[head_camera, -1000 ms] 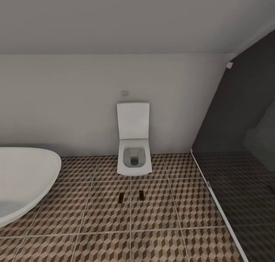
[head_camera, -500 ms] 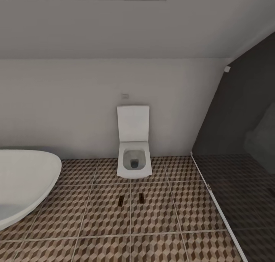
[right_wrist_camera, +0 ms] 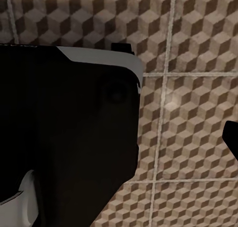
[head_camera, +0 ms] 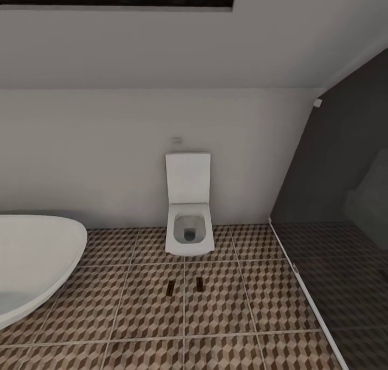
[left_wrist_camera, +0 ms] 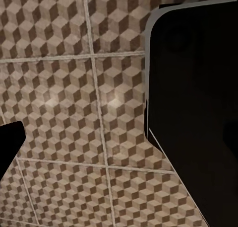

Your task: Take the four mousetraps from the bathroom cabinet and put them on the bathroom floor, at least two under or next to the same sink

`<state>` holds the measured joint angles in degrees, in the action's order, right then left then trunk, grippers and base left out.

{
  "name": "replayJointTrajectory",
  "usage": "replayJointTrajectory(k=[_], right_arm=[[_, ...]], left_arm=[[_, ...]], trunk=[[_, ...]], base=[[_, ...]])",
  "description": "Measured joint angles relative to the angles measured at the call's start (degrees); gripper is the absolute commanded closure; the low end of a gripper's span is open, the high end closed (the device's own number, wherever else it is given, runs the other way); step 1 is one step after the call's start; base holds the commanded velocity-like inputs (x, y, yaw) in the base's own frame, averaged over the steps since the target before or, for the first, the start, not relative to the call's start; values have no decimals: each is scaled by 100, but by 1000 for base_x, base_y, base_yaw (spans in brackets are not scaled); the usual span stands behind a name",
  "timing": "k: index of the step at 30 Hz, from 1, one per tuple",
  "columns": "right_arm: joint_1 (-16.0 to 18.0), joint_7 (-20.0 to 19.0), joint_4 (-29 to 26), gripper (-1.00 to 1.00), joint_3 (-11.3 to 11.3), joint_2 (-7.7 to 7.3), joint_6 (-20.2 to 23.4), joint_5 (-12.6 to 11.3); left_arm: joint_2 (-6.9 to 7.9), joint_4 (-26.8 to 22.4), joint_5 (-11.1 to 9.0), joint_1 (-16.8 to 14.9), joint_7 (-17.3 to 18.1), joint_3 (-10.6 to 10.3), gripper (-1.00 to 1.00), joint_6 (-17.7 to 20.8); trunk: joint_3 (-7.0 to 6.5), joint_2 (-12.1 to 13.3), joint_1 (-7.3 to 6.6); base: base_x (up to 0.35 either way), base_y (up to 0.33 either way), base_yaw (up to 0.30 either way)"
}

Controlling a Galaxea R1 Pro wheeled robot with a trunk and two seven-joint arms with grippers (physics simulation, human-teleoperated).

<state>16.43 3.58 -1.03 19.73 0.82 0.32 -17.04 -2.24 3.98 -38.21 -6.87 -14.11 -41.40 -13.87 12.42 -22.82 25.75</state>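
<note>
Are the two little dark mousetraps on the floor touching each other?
Apart. The head view shows the left mousetrap and the right mousetrap lying on the floor in front of the toilet, with a grout line and patterned tile plainly between them.

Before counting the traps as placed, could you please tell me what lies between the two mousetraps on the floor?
In the head view, only patterned floor tile and one grout line separate the left mousetrap and the right mousetrap.
</note>
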Motion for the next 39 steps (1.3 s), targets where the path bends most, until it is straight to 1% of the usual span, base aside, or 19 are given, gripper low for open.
replayJointTrajectory(k=[39], right_arm=[[1,7,0,-100,0,-6,-15,0]], left_arm=[[2,2,0,0,0,9,-100,-17]], trunk=[[-365,1,0]], base=[[0,0,0]])
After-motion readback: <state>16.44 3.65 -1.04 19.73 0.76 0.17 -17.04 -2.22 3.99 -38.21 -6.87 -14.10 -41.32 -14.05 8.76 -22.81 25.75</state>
